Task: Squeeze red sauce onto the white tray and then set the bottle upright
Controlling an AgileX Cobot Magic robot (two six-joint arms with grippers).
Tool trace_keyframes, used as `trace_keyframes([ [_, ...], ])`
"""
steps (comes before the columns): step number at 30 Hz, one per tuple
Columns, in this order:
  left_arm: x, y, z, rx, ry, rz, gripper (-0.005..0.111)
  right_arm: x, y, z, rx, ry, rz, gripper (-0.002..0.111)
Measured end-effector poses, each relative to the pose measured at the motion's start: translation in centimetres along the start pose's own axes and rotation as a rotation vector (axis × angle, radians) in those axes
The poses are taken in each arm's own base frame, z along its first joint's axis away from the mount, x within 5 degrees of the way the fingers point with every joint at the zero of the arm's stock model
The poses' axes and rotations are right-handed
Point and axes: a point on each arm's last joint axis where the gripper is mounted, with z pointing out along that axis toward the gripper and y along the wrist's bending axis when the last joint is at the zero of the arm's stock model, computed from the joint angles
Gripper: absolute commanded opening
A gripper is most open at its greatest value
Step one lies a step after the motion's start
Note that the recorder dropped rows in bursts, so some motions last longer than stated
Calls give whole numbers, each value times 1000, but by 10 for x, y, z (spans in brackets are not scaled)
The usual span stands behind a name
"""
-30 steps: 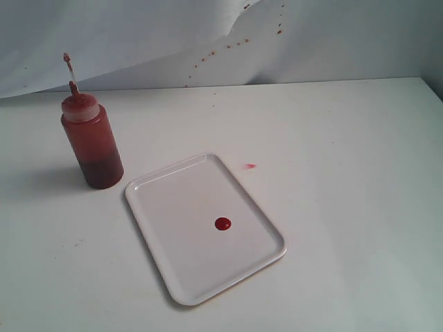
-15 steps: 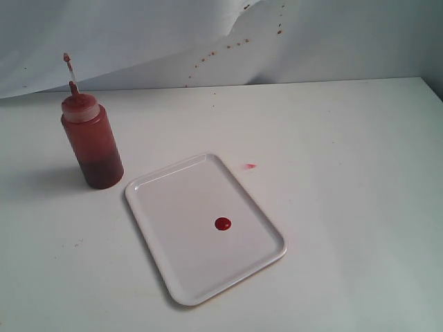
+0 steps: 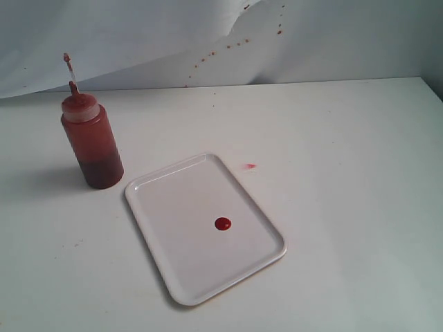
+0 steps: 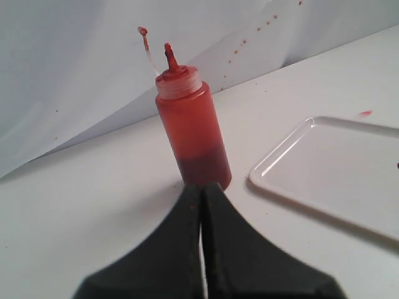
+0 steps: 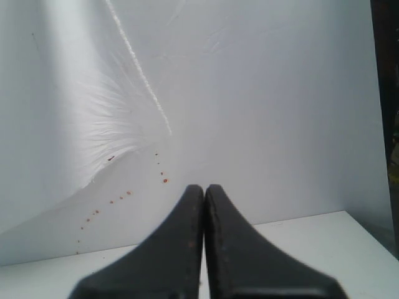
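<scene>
The translucent cylindrical plastic squeeze bottle (image 3: 93, 142), tinted red-orange by its contents and darker toward the base, stands upright on the white tabletop (image 3: 346, 138). It is at the left of the exterior view, just beyond the far-left corner of the flat rectangular white plastic tray (image 3: 183, 259) and apart from its rim. Its domed whitish cap carries a thin red-stained nozzle (image 3: 73, 88) that points up. The black left claw (image 4: 201, 187) has its two fingers pressed together with only a hairline seam between them, and it grips nothing. In the left wrist view the bottle rises straight ahead of those joined tips. The tips overlap the bottle's foot in that picture, yet the exterior view shows the bottle standing free with nothing against it, so claw and bottle are apart. From that same wrist view a rounded corner of the tray lies beside the bottle, on the side away from the wall. A small round blob of glossy dark-red sauce (image 3: 222, 223) sits on the tray floor near its middle, well clear of the bottle. A small pale pink-red smear (image 3: 249, 166) marks the bare table just off the tray's far edge. The black right claw (image 5: 204, 187) is likewise closed finger to finger and holds nothing. It faces the creased white backdrop (image 5: 262, 93), which is dotted with tiny reddish specks (image 5: 164, 180), above a strip of table.
</scene>
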Motion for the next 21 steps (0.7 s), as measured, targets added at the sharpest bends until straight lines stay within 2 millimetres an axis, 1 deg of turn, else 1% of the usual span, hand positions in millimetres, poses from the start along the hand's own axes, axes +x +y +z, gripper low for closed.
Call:
trace_keyframes([
  [12, 3, 0, -8, -14, -51, -5, 0, 0, 0, 0, 0, 0, 0, 0],
  [21, 6, -2, -8, 8, -10, -54, 0, 0, 0, 0, 0, 0, 0, 0],
])
